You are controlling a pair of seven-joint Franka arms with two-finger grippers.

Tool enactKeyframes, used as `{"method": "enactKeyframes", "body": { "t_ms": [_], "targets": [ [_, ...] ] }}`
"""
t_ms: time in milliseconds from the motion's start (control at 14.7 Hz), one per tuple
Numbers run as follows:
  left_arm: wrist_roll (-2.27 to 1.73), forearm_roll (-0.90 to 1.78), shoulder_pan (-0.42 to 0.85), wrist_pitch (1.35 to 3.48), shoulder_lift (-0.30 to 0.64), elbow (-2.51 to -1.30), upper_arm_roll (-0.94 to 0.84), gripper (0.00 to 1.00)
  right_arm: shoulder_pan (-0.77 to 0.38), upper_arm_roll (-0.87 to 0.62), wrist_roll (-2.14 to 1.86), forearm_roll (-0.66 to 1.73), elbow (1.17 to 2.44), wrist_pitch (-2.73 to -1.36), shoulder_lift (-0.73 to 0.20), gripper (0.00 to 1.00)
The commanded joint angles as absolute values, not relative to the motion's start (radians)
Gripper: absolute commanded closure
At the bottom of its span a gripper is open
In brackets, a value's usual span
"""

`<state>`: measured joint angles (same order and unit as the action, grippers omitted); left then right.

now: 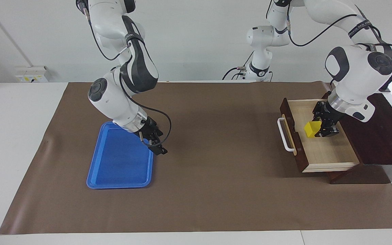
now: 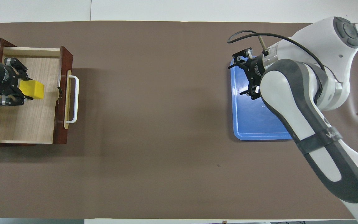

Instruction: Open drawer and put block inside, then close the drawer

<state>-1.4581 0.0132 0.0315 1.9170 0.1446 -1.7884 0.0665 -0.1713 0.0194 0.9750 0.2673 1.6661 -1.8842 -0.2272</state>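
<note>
The left gripper [image 1: 321, 129] is closed on the block [image 1: 312, 129], a small bright yellow cube with sharp edges and plain faces, its fingers [image 2: 15, 83] pressed to two sides of it. The cube juts out from between the fingertips toward the drawer's handle, so that most of it shows clear of the black gripper body in the overhead view, where the gripper [image 2: 23, 88] comes in from the box end of the drawer. Gripper and block are over the pale interior of the open drawer [image 1: 325, 149], within its walls, in the half nearer to the robots; whether the block touches the drawer floor I cannot tell.

The drawer is dark brown wood outside and light wood inside, pulled well out of its matching dark box [image 1: 383, 136], which sits at the left arm's end of the table. On the drawer front a white bar handle [image 1: 285, 134] is fixed to a tan strip and points toward the middle of the table.

Well apart from all this, at the right arm's end, the right gripper [image 1: 158, 145] hangs with its fingers spread apart and nothing between them, over the edge of a flat blue plastic tray [image 1: 114, 170] on the side toward the drawer. The tray lies on the brown mat [image 1: 216, 153] that covers the table, as does the drawer's box.
</note>
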Motion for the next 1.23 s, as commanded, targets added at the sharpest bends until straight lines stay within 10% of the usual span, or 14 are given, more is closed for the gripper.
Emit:
{"method": "enactKeyframes", "body": {
  "t_ms": [0, 273, 341, 410, 1160],
  "targets": [
    [-1.454, 0.002, 0.02, 2.02, 0.084, -1.919, 0.061, 1.0, -0.138, 0.012, 0.763, 0.155, 1.71, -1.804, -0.118, 0.01],
    [-1.467, 0.002, 0.012, 2.028, 0.086, -1.93, 0.061, 1.0, -0.123, 0.011, 0.608, 0.037, 1.71, -1.683, 0.007, 0.0],
    [-1.462, 0.002, 0.012, 2.029, 0.086, -1.928, 0.061, 0.65, -0.117, 0.011, 0.565, 0.014, 1.71, -1.657, 0.029, 0.0],
    [-1.46, 0.002, 0.012, 2.026, 0.086, -1.927, 0.061, 0.01, -0.098, 0.011, 0.507, 0.005, 1.71, -1.628, 0.049, 0.0],
    [-1.677, 0.002, 0.248, 1.871, 0.054, -1.825, 0.041, 0.0, -0.037, 0.011, 0.112, 0.002, 1.743, -1.589, 0.13, 0.0]
  ]
}}
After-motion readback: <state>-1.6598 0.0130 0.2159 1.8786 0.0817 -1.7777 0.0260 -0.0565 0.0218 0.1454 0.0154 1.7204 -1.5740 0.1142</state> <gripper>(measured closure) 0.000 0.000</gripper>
